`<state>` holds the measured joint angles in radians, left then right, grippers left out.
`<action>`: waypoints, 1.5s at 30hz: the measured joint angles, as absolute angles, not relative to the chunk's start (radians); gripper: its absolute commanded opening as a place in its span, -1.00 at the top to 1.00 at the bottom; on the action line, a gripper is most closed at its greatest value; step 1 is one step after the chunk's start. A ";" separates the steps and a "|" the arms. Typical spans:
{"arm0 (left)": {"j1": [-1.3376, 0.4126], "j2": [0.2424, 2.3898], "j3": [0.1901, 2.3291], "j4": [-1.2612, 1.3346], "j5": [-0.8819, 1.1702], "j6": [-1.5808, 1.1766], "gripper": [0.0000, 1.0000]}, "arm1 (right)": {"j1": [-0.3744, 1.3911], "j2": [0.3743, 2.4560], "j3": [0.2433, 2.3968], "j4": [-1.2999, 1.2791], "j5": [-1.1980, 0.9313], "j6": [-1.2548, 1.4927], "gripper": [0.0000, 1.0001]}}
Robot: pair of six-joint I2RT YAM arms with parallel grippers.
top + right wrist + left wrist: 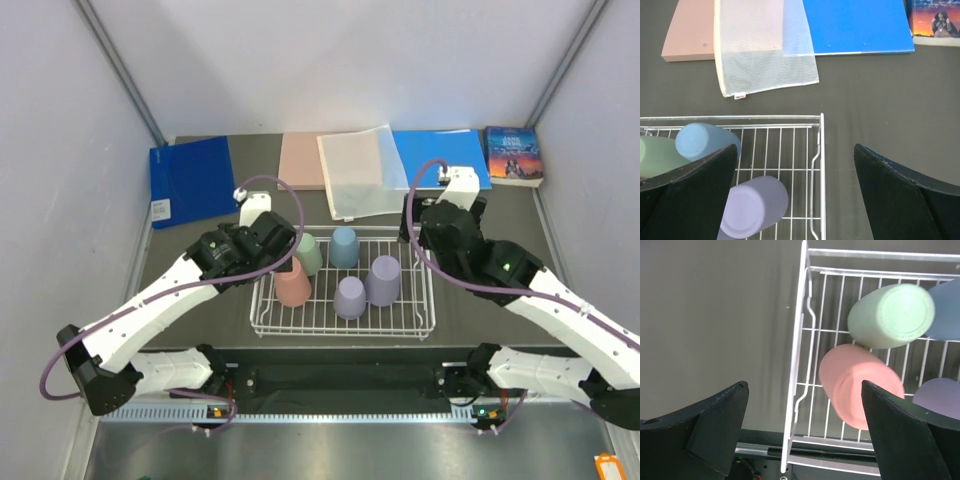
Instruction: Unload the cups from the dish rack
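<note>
Dish rack (420, 325), white wire, mid-table in overhead view; inside, closed ends up: salmon pink cup (294, 285), pale green cup (309, 254), light blue cup (344, 246), two lavender cups (351, 297). Left gripper (272, 238) over rack's left side, right gripper (440, 228) near far right corner.
Left wrist: fingers (715, 425) wide apart, empty, straddling left rim beside pink cup.
Right wrist: fingers (690, 190) wide apart, empty, rack corner between them.
</note>
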<state>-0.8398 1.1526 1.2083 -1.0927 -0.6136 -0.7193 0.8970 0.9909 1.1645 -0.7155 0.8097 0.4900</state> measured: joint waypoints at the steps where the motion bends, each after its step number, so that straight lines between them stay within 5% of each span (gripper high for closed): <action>1: -0.840 1.152 1.208 -1.083 -0.610 -0.719 -0.98 | 0.898 0.992 1.164 -0.715 0.810 0.481 -0.99; 25: -0.866 1.198 1.123 -0.910 -0.445 -0.682 -0.96 | 0.901 1.036 1.125 -0.650 0.752 0.385 -0.99; 28: -0.866 1.198 1.091 -0.892 -0.435 -0.683 -0.79 | 0.901 1.036 1.114 -0.641 0.746 0.385 -0.99; 32: -0.866 1.201 1.071 -0.879 -0.430 -0.686 -0.27 | 0.901 1.036 1.095 -0.636 0.739 0.385 -0.99; 35: -0.866 1.205 1.070 -0.865 -0.430 -0.683 0.32 | 0.901 1.036 1.086 -0.637 0.738 0.385 -0.99; 37: -0.866 1.205 1.070 -0.862 -0.429 -0.679 0.92 | 0.901 1.036 1.085 -0.635 0.735 0.385 -0.99; 45: -0.866 1.205 1.092 -0.884 -0.425 -0.676 1.00 | 0.901 1.028 1.071 -0.636 0.727 0.385 -0.99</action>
<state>-0.8661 1.2053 1.0920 -0.8841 -0.4252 -0.6762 0.9012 1.0275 1.0714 -0.6361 0.7273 0.3855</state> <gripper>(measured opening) 0.678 0.995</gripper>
